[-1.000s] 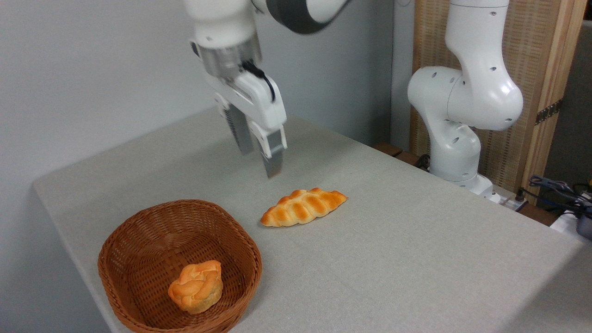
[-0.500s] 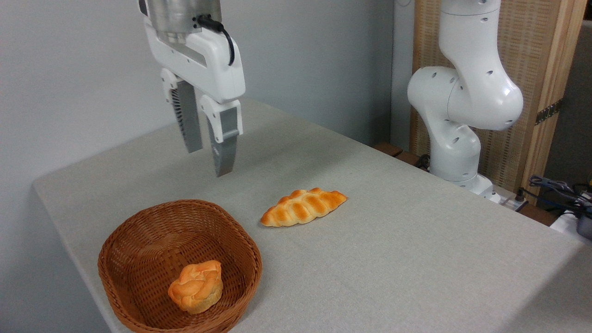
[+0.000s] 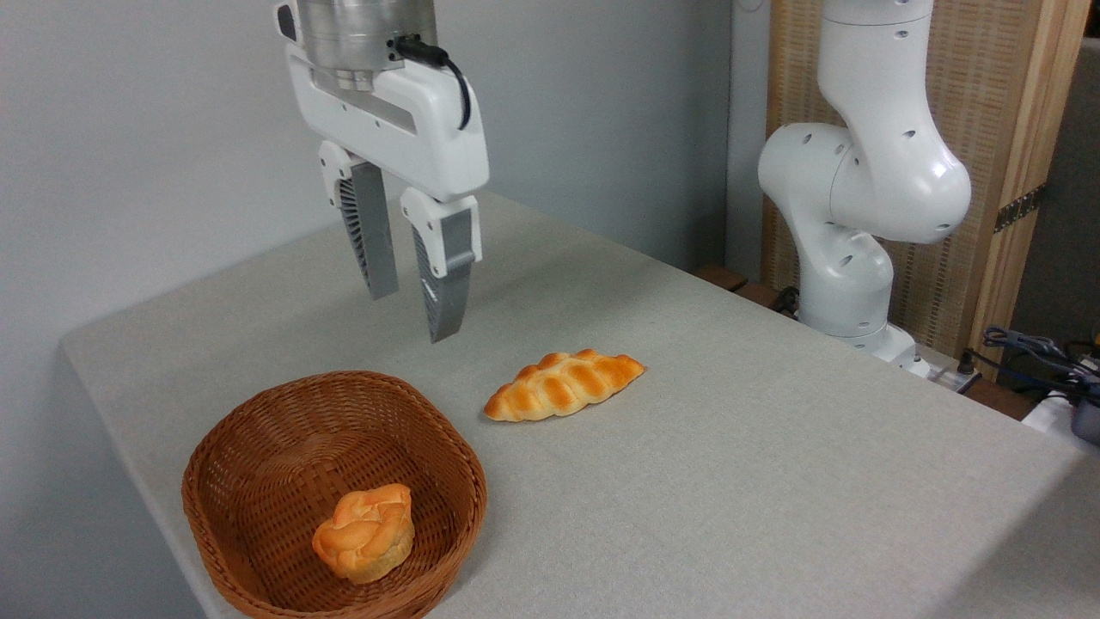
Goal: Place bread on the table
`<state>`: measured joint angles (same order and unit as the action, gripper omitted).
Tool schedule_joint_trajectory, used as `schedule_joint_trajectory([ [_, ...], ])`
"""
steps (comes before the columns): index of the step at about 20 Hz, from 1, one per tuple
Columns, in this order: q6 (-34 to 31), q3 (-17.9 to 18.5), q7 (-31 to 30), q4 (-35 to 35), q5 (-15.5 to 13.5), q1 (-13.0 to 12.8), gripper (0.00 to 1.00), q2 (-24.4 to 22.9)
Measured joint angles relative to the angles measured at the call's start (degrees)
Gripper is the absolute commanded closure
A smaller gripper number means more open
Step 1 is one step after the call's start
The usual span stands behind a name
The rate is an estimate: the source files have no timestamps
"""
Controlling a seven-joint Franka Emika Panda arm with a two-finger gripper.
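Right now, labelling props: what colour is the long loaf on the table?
Golden-orange with darker toasted ridges: the bread, clearest in the fixed camera view.

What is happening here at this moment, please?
A robot arm is working at the table. Its gripper hangs open and empty in the air, above the space between the basket and the bread. The long braided bread lies alone on the table, outside the basket. A small round bun sits inside the basket.
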<state>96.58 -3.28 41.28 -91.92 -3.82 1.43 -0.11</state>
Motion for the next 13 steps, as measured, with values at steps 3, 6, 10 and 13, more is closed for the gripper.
schedule_joint_trajectory([
  [3, 0.0, 1.1, 0.0, -0.7, 0.0, -0.6, 0.00, -0.2],
  [6, -0.6, 1.3, 0.0, -1.0, 0.0, -0.9, 0.00, -0.2],
  [10, -1.4, 1.3, 0.0, -1.1, 0.0, -1.1, 0.00, -0.2],
  [13, -1.5, 1.4, 0.0, -1.1, 0.0, -1.1, 0.00, -0.2],
])
